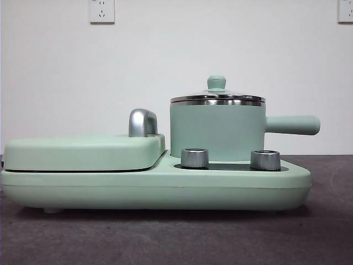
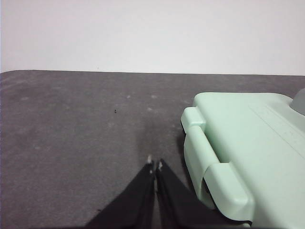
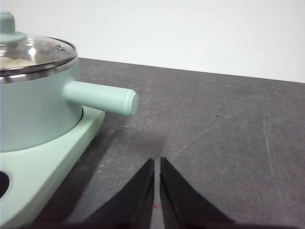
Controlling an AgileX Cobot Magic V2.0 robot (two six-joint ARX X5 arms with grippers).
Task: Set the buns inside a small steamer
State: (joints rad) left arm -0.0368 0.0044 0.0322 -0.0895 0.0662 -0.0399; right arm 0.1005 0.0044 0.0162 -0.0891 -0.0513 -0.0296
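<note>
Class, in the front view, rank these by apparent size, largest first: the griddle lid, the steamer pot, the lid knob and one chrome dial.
1. griddle lid
2. steamer pot
3. chrome dial
4. lid knob, though close to the dial.

Left gripper point(image 2: 154, 166): 2 matte black tapered jaws w/ pale, maybe chipped tips; right gripper point(image 3: 157, 161): plain black.
</note>
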